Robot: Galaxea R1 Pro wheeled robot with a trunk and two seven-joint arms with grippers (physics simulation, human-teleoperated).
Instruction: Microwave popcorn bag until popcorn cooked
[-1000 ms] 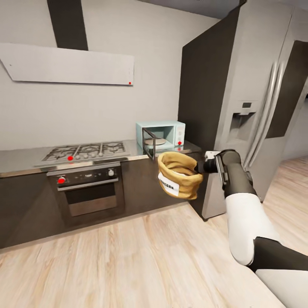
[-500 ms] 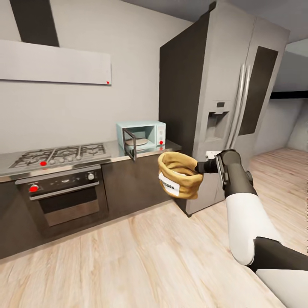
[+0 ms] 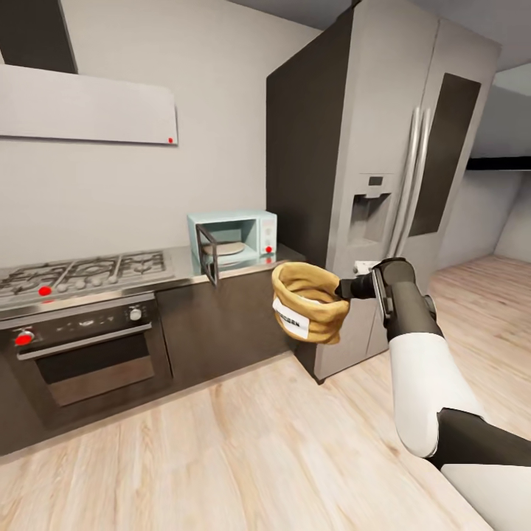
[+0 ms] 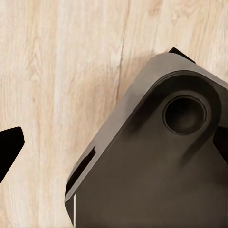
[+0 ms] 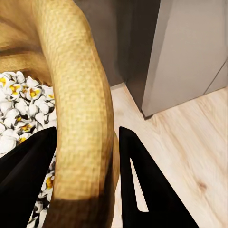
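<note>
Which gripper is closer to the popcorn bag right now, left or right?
Right. The right gripper pinches the popcorn bag's rolled rim; the left gripper points down at the floor, away from the bag.

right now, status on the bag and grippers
Right gripper clamped on popcorn bag rim, bag in the air. Microwave door open on countertop. Left gripper unclear.

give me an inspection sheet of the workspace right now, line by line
surface: grey countertop carries the microwave
job's things: popcorn bag held in the air over the wood floor, popcorn visible inside; microwave door open
clutter: nothing seen
grippers: right gripper pinches the bag's rolled rim; left gripper state cannot be told
cables: nothing seen
surroundings: gas hob, built-in oven, steel fridge, range hood
</note>
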